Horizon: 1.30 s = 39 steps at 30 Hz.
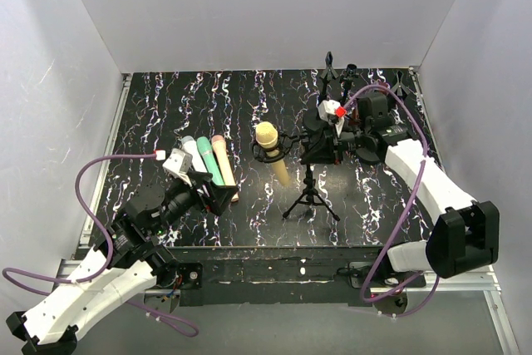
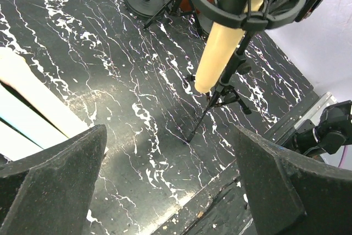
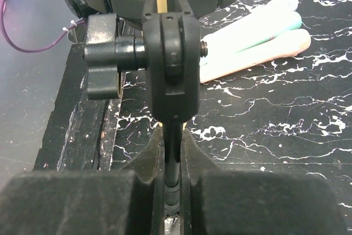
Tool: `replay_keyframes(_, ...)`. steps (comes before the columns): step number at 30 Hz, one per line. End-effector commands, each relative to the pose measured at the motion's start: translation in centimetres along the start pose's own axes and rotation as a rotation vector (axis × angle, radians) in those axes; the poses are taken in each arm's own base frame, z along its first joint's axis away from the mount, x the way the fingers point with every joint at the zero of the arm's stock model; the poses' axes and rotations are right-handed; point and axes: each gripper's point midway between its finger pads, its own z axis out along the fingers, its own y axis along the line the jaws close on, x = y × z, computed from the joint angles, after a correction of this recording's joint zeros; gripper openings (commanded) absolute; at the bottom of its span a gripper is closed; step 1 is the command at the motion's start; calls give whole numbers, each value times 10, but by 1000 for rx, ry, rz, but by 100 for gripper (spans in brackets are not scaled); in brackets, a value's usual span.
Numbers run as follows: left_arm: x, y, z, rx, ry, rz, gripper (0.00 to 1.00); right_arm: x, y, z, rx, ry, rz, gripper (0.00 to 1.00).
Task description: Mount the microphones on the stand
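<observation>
Clearly, right gripper [image 3: 173,188] fingers clamp the stand [image 3: 170,53] pole; left gripper [image 2: 169,147] fingers spread wide, marbled table [image 2: 82,37] between them, yellow microphone [image 2: 220,42] beyond.

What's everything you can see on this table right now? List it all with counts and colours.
pale yellow plastic microphone with rounded head: one, yellow, held tilted in the shock mount at the table's centre
black metal tripod stand with ring shock mount: one, black, centre of the table
slim pastel plastic microphones: three, white, mint green and peach-pink, lying side by side left of the stand
small black spare stands: about three, black, back right edge; too small to detail
black white-veined tabletop: one, under everything
purple cables: two, one per arm
left pincer: one, open and empty, near the lying microphones
right pincer: one, shut on the tripod stand's pole
</observation>
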Motion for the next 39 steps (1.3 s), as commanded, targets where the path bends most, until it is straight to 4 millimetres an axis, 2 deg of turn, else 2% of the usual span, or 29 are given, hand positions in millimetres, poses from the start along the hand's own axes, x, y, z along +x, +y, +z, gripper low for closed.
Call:
replay_keyframes(1, -20, -5, -4, 6, -43, 27, 98, -47, -11, -2, 11, -35, -62, 1)
replay_keyframes(3, -22, -5, -5, 4, -46, 32, 98, -62, -30, -2, 47, -39, -64, 1)
replay_keyframes(9, -27, 0, -11, -22, -56, 42, 98, -128, -93, 5, 169, -125, -158, 1)
replay_keyframes(15, -32, 7, -15, -59, -77, 57, 98, -176, -164, 32, 286, -196, -256, 1)
replay_keyframes(17, -33, 9, -15, -73, -78, 63, 98, -202, -188, 38, 337, -243, -303, 1)
replay_keyframes(19, -34, 12, -16, -90, -74, 73, 98, -216, -212, 46, 380, -279, -320, 1)
replay_keyframes(21, -36, 13, -17, -99, -75, 81, 98, -221, -233, 57, 411, -299, -322, 1)
replay_keyframes(24, -39, 15, -19, -111, -83, 92, 98, -211, -263, 76, 449, -310, -318, 1)
replay_keyframes(26, -41, 17, -20, -123, -88, 99, 98, -202, -274, 90, 453, -307, -322, 1)
replay_keyframes(30, -42, 20, -22, -137, -95, 102, 98, -184, -290, 107, 486, -300, -335, 1)
replay_keyframes(33, -40, 21, -22, -142, -90, 103, 98, -169, -304, 112, 511, -297, -310, 1)
replay_keyframes(39, -36, 21, -27, -136, -90, 80, 98, -145, -305, 114, 505, -277, -265, 4)
